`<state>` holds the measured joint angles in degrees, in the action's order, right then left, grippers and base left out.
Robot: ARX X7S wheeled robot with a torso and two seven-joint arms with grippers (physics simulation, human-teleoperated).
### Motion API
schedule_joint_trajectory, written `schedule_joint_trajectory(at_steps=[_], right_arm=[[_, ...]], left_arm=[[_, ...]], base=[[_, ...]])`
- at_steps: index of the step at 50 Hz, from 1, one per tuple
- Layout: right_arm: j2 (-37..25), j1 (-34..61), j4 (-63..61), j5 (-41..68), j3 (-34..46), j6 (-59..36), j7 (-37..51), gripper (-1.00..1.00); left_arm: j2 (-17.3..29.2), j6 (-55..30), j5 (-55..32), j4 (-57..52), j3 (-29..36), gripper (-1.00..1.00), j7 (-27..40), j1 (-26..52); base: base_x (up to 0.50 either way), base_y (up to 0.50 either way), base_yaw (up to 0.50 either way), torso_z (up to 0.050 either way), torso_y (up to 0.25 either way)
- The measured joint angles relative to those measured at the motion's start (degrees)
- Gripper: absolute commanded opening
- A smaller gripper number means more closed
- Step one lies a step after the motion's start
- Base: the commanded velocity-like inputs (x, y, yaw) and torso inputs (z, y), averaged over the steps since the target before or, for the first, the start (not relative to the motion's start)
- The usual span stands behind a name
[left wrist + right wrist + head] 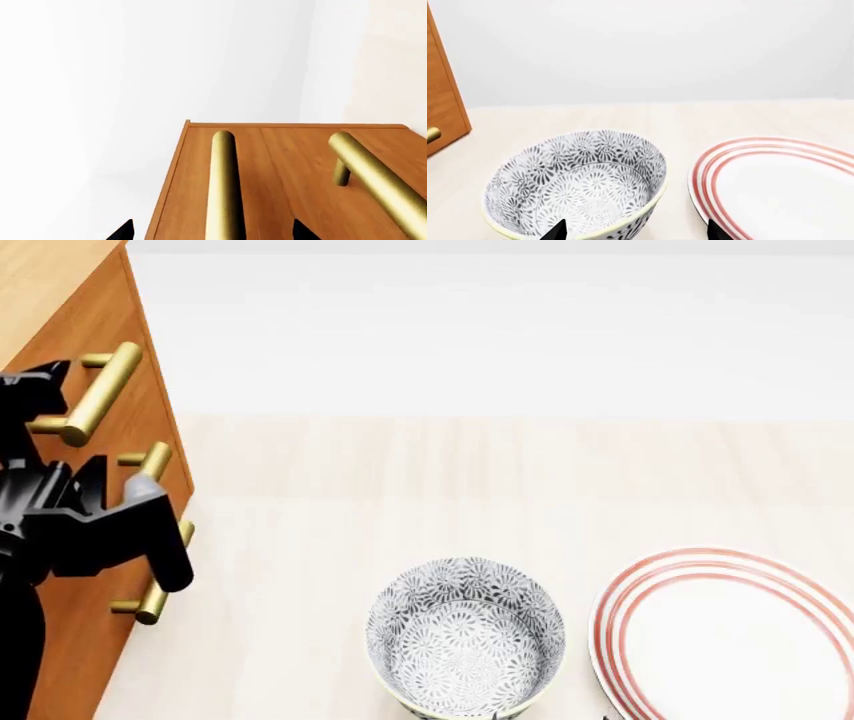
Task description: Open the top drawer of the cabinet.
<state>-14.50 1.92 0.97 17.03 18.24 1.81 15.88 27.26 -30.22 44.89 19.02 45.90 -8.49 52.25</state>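
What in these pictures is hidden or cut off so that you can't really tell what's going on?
- Left gripper, head view: its black body hides whether the jaws are around the middle brass bar handle.
- Right gripper, right wrist view: only two dark tips show at the edge, so its state is unclear.
- Orange-brown wooden cabinet, head view: the frame edge cuts off most of the front; the top drawer looks closed.
- White plate with red rings: cut off by the edge in both views.
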Motion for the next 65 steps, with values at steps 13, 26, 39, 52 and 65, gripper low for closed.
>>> schedule_joint_trajectory(at_steps=[13,26,39,52,65], right_arm=[[-0.2,0.1,0.1,0.3,0.3,-0.1,0.2,1.0],[-0.4,0.4,0.3,0.6,0.5,-0.2,0.5,1.0],[-0.6,0.6,0.4,0.9,0.8,-0.3,0.8,1.0],[-0.9,0.5,0.3,1.3,1.2,-0.5,0.8,1.0],[-1.2,0.3,0.3,1.9,1.6,-0.5,0.6,1.0]], left_arm=[[-0.6,0.7,-0.5,2.7,0.2,-1.0,1.1,0.0],[-1.0,1.0,-0.5,3.5,-0.2,-1.0,2.4,0.3],[-1.4,1.3,0.5,4.2,-0.4,-1.0,3.2,0.1],[-3.2,1.6,1.3,4.1,-0.1,-1.0,3.7,0.0],[-5.9,2.2,1.6,4.0,1.0,-1.0,3.8,0.3]], base=[[0.0,0.0,0.0,0.0,0.0],[0.0,0.0,0.0,0.0,0.0],[0.0,0.0,0.0,0.0,0.0],[0.01,0.0,0.0,0.0,0.0],[0.01,0.0,0.0,0.0,0.0]])
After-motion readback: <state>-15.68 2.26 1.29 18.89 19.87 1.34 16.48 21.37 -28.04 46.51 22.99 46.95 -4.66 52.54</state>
